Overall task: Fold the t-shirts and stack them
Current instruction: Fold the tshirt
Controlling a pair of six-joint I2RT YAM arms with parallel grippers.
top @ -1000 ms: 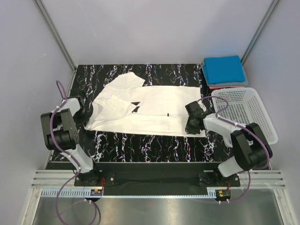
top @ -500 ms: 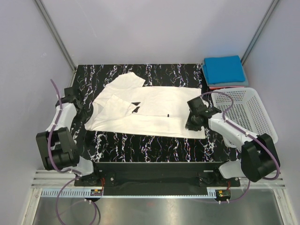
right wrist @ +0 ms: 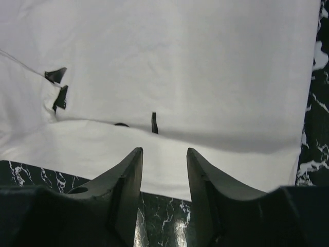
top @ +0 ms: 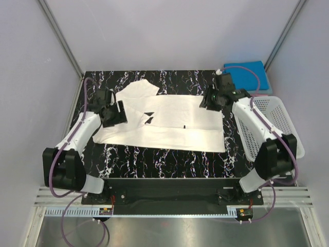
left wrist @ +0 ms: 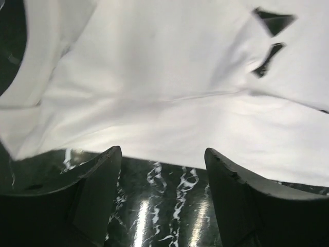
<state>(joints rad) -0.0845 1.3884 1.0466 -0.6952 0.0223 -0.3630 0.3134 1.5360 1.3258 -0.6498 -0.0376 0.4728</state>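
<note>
Black marbled stone pattern covers the table [top: 154, 154], which is the largest thing in the top view. On its middle lies the white t-shirt [top: 169, 123], spread flat and partly folded along its length, with one sleeve pointing to about 11 o'clock. Small black print marks [top: 149, 116] show on the cloth near its left part.

At 3 o'clock, at the right edge of the table, stands the white lattice basket [top: 272, 123]. At about 1 o'clock, in the far right corner, lies the blue t-shirt [top: 257, 77], folded into a flat square; the right arm hides part of it.

At 9 o'clock of the white t-shirt is the left gripper [top: 115, 113]. Its own camera shows the fingers [left wrist: 97, 190] spread wide, above the near hem, with nothing between them.

Over the shirt's corner at about 2 o'clock is the right gripper [top: 208, 100]. In its wrist view the fingers [right wrist: 128, 190] stand apart with a narrower gap, and only cloth and table are seen below. It grips nothing.
</note>
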